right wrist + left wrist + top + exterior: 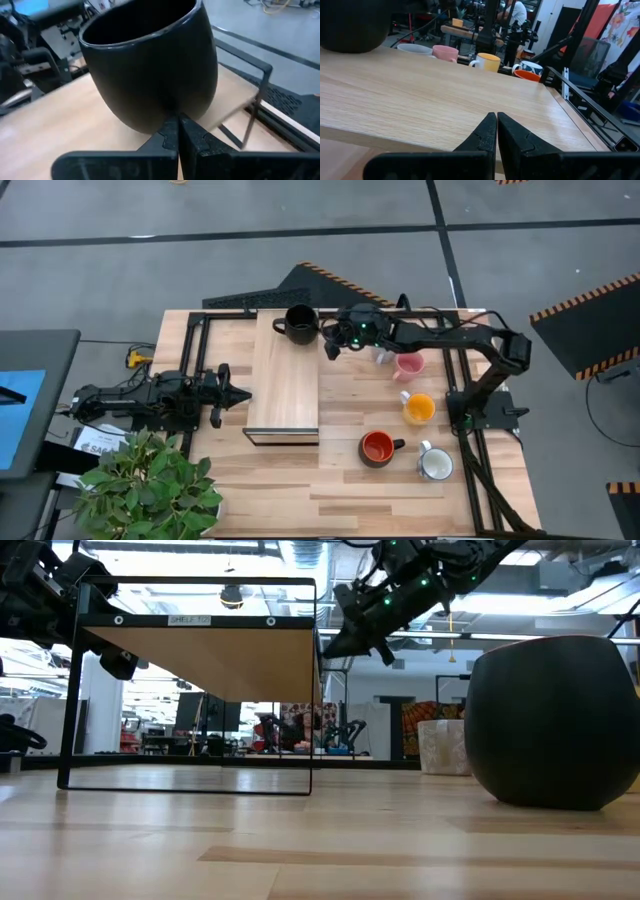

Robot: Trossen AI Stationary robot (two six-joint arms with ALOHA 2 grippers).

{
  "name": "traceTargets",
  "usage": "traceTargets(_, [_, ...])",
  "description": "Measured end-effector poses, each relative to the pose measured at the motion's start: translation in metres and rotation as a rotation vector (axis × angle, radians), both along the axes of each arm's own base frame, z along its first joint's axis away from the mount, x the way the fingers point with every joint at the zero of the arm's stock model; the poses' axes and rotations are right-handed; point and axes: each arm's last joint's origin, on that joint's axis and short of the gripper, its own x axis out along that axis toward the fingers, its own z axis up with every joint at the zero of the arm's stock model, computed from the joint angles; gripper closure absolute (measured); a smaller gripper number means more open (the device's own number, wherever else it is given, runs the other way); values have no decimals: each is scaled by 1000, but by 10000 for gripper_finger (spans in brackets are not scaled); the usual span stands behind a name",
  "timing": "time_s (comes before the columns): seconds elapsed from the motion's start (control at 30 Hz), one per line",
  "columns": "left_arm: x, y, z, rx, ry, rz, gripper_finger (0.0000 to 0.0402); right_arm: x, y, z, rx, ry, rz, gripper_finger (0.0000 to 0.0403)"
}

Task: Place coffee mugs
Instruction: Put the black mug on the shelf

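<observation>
The black mug (298,323) stands upright on its base at the far end of a raised wooden shelf (283,385); it fills the right wrist view (150,65). My right gripper (330,348) is shut, just off the shelf's right edge, its tips level with the mug's lower wall. The pale grey mug (384,356), mostly hidden by the arm, the pink (408,365), orange-yellow (418,408), red-orange (377,447) and white (436,465) mugs stand on the table to the shelf's right. My left gripper (243,393) waits shut at the shelf's left edge. My right gripper (177,125) slants down toward the black mug's lower wall (165,112) from the table's right, fingers shut. In the wrist view the tips overlap the wall, while the high view shows a small gap. Whether they touch, I cannot tell.
A potted plant (150,485) sits at the table's near left corner. A black frame (200,320) runs round the table's edges. Bare wood lies in front of the shelf. In the low view the red-orange mug (555,720) looms at the right.
</observation>
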Motion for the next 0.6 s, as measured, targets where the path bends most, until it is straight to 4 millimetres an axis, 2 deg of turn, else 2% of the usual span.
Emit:
traceTargets(0.2, [0,0,0,0,0,1,401,10,-3,-6,-21,-7,10,386])
traceTargets(0.6, [0,0,0,0,0,1,401,65,-3,2,-43,-60,61,386])
